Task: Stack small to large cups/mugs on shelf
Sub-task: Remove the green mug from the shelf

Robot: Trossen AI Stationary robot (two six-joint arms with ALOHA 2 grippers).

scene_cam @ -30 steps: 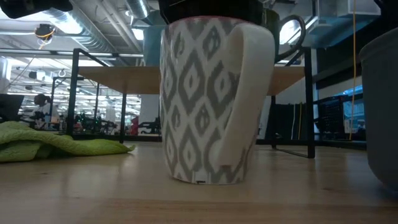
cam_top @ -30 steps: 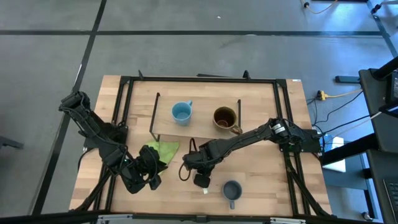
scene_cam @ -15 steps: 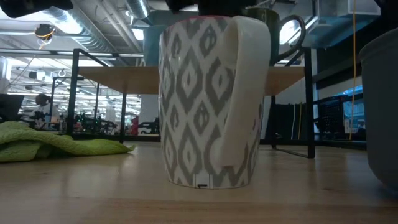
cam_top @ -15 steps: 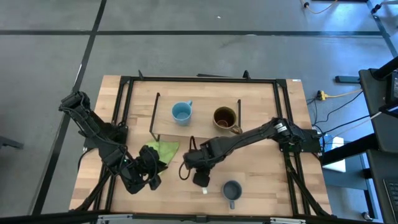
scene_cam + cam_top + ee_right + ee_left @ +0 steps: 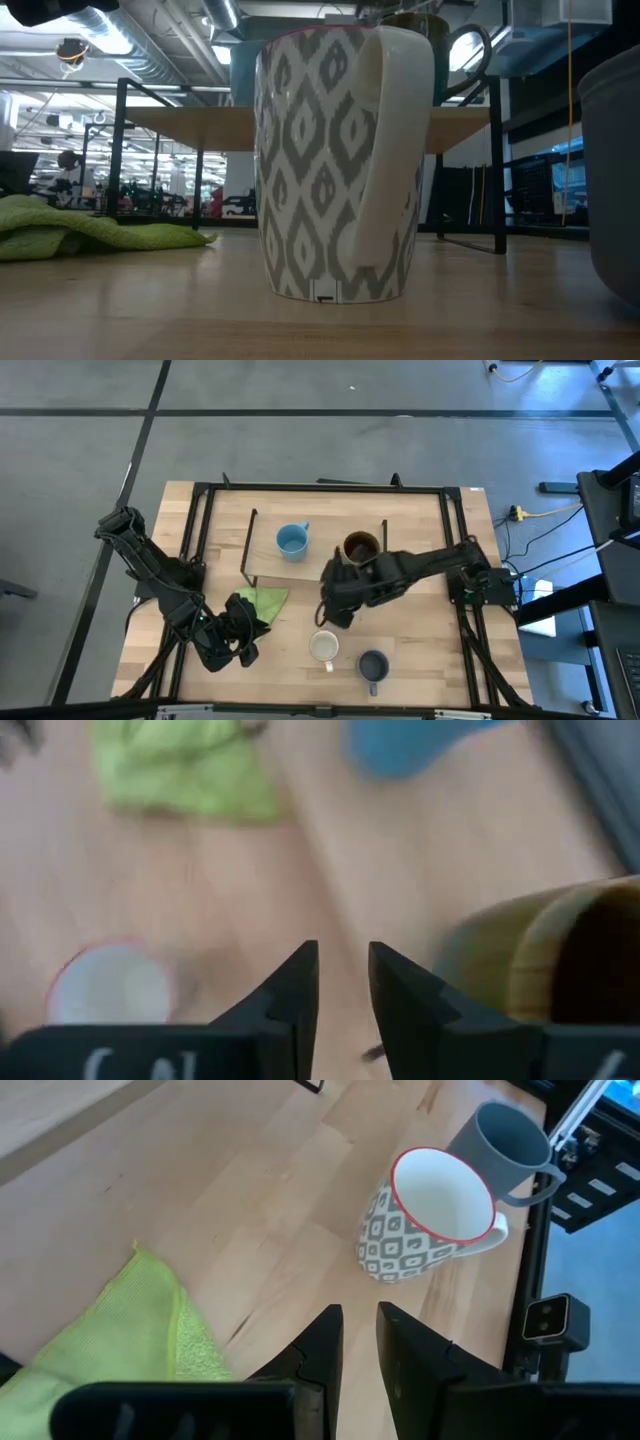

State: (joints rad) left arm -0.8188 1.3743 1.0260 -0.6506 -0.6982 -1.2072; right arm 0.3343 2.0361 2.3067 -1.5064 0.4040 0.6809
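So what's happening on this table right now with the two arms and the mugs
The right gripper holds nothing and hangs above the table between the shelf and the white patterned mug, which stands upright on the table beside the grey mug. The light blue mug and the brown mug stand side by side on the shelf, not stacked. The left gripper waits by the green cloth, empty.

The wooden table (image 5: 430,650) carries a white patterned mug (image 5: 323,648), a grey-blue mug (image 5: 373,666) and a green cloth (image 5: 262,602). The low shelf (image 5: 318,565) bears a light blue mug (image 5: 291,541) and a brown mug (image 5: 360,548).
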